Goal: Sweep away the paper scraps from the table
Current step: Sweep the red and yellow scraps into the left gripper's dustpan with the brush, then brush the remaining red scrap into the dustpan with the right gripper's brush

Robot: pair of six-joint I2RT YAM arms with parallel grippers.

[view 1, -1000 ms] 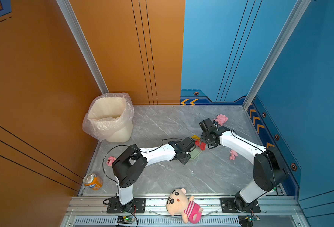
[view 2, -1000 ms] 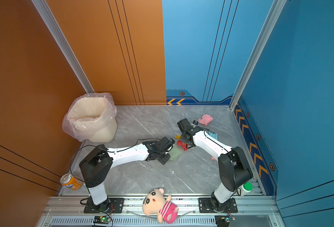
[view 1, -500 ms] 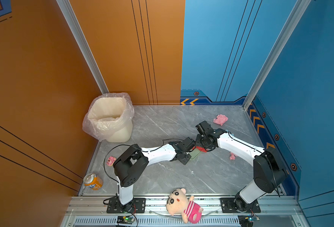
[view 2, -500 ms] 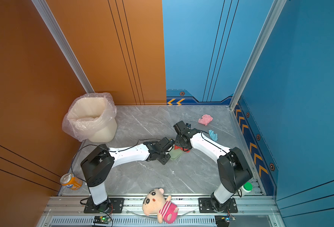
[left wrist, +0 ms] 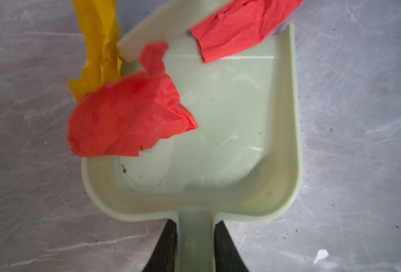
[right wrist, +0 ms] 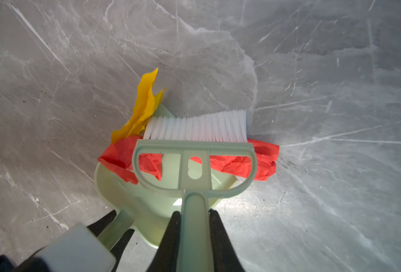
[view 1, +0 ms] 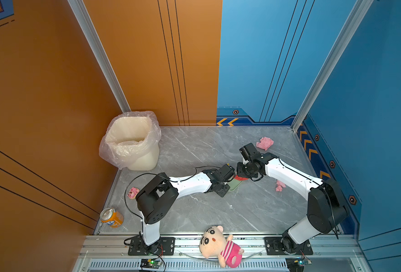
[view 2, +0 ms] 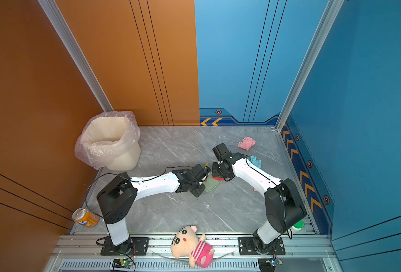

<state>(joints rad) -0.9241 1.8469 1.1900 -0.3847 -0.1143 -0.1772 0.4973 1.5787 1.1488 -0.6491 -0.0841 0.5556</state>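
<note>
My left gripper (left wrist: 196, 225) is shut on the handle of a pale green dustpan (left wrist: 230, 141) that lies flat on the grey table (view 1: 206, 212). My right gripper (right wrist: 194, 213) is shut on the handle of a green brush (right wrist: 194, 150), whose white bristles stand at the pan's mouth. Two red paper scraps (left wrist: 128, 117) (left wrist: 237, 26) lie at the pan's mouth, one over its side rim. A yellow scrap (left wrist: 100, 47) lies just outside the rim. Farther right on the table lie a pink scrap (view 1: 264, 143), a smaller pink one (view 1: 280, 186) and a light blue one (view 2: 255, 161).
A lined waste bin (view 1: 133, 141) stands at the back left. An orange can (view 1: 111, 217) and a small pink toy (view 1: 133, 192) lie by the left edge. A plush doll (view 1: 218, 245) lies on the front rail. A green-capped bottle (view 2: 298, 223) stands behind the right arm's base.
My right arm has drawn the brush a little way toward the dustpan, pushing the red scraps onto its mouth. The left arm and dustpan have stayed put.
</note>
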